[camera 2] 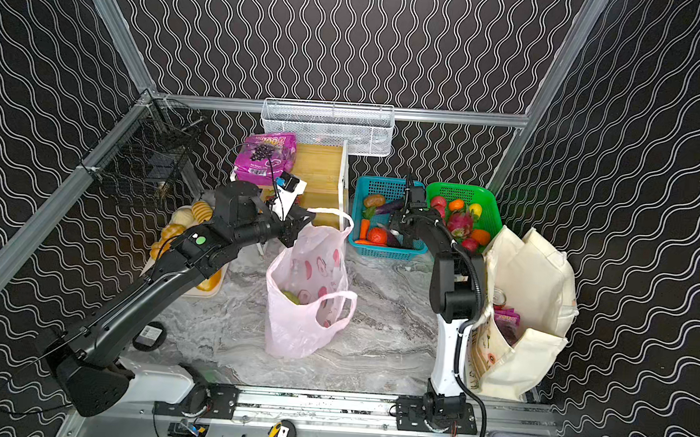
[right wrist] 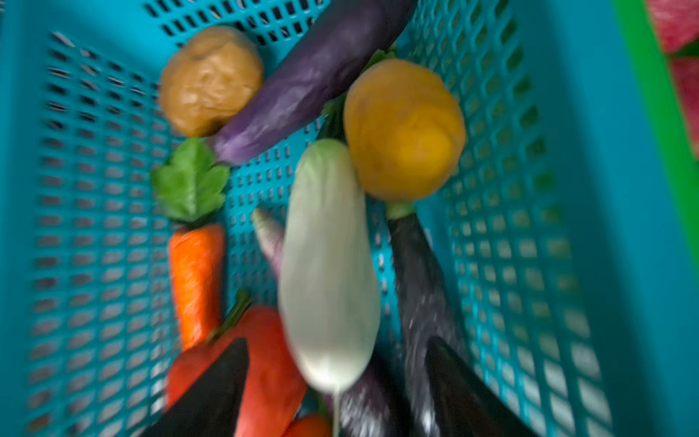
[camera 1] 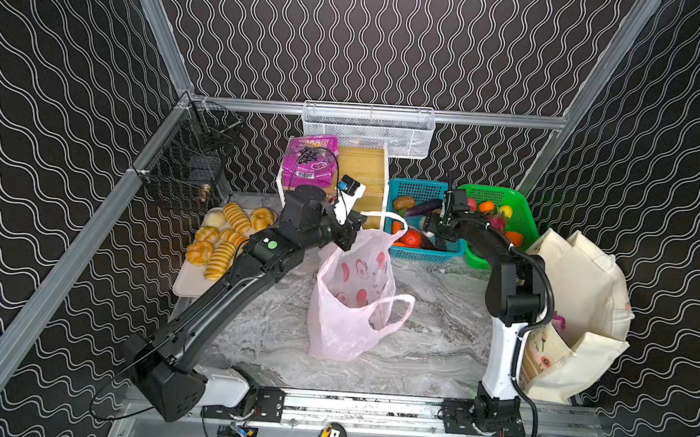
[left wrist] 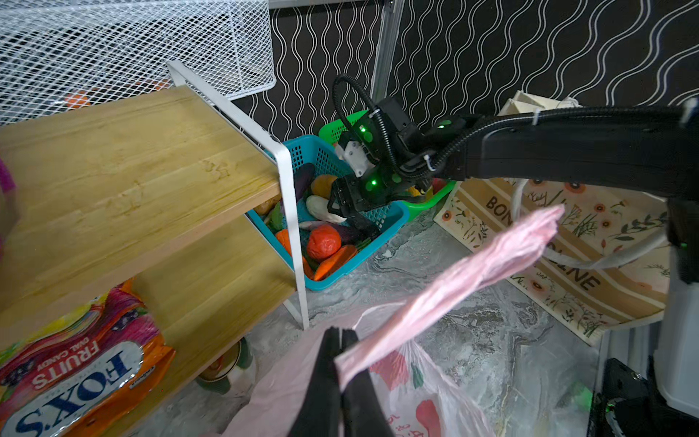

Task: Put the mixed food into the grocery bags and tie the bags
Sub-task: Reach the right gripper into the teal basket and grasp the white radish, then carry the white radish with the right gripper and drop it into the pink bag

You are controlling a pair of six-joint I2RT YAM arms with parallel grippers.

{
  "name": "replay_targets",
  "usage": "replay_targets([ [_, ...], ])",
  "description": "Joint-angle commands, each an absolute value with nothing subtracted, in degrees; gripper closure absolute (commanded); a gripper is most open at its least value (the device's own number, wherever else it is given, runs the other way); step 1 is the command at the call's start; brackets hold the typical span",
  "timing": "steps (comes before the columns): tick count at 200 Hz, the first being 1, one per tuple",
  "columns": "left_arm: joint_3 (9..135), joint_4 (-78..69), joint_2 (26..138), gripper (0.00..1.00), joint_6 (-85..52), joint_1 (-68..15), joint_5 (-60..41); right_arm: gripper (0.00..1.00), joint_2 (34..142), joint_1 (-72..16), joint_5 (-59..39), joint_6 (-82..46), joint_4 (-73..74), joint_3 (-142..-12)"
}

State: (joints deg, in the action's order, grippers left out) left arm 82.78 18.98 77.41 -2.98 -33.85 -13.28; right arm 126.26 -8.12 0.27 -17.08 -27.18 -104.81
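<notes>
Pink plastic bag (camera 1: 349,311) handle (left wrist: 472,265) first: the left gripper (left wrist: 339,335) is clenched on it, its fingers pressed together with the twisted pink loop pinched between them and lifted taut beside the wooden shelf (left wrist: 132,159). The bag itself stands open in the middle of the marble tabletop (camera 1: 436,345), its other handle hanging loose on the near side, and a green item (camera 2: 291,297) shows inside in a top view.

The right gripper (right wrist: 336,340) reaches down into the blue basket (right wrist: 94,189), jaws released and standing apart on either side of a pale white vegetable (right wrist: 329,257). The blurred wrist view shows no contact. Around it lie a yellow-orange round piece (right wrist: 404,128), a purple eggplant (right wrist: 302,87), a potato (right wrist: 210,79), a carrot (right wrist: 194,280) and a red pepper (right wrist: 272,359).

The green basket (camera 1: 523,209) of fruit touches the blue one. Beside the right arm's base stands the cream tote (camera 1: 585,292), a can (camera 2: 501,297) and a magenta packet (camera 2: 506,320) inside. A grape-print pouch (camera 1: 310,159) lies on top of the shelf.
</notes>
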Motion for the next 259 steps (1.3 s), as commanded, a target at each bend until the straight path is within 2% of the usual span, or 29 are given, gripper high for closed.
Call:
replay_targets([
  [1,84.0,18.5,78.0,1.00,-3.6,-33.8,-15.9,0.35,129.4,-7.8,-2.4,-15.6,-30.0,-108.5],
  [34,84.5,18.9,78.4,1.00,-3.3,-33.8,-16.3,0.41,132.7,-7.8,-6.3,-14.7,-32.1,-112.6],
  [56,84.4,18.5,78.4,1.00,-3.6,-33.8,-16.4,0.48,132.4,-7.8,-6.9,-14.3,-32.3,-112.2],
  [59,84.4,18.5,78.3,1.00,-3.7,-33.8,-16.4,0.50,132.1,-7.8,-6.8,-14.2,-32.3,-112.0],
  [70,84.6,18.6,78.5,1.00,-3.7,-33.8,-16.6,0.70,130.9,-7.8,-6.4,-13.8,-32.1,-111.1],
  [79,84.6,18.8,78.5,1.00,-3.8,-33.8,-16.5,0.75,129.2,-7.7,-6.0,-13.9,-31.5,-109.6],
  [128,84.2,19.6,77.5,1.00,-3.4,-33.7,-15.1,0.75,115.2,-7.8,-8.6,-12.0,-32.5,-101.2],
  [175,81.7,18.0,76.1,1.00,-6.2,-33.7,-13.5,0.74,91.8,-8.4,-15.8,-11.6,-34.9,-86.1],
  [189,81.3,17.8,76.1,1.00,-6.8,-33.7,-13.2,0.74,83.9,-9.7,-16.8,-13.5,-33.7,-80.2],
  [223,81.4,18.3,76.7,1.00,-7.7,-33.3,-12.8,0.74,67.9,-13.6,-26.4,-14.5,-34.1,-69.7],
  [259,82.3,18.2,77.2,1.00,-8.5,-33.1,-13.3,0.71,59.2,-18.2,-31.0,-12.5,-44.3,-66.4],
])
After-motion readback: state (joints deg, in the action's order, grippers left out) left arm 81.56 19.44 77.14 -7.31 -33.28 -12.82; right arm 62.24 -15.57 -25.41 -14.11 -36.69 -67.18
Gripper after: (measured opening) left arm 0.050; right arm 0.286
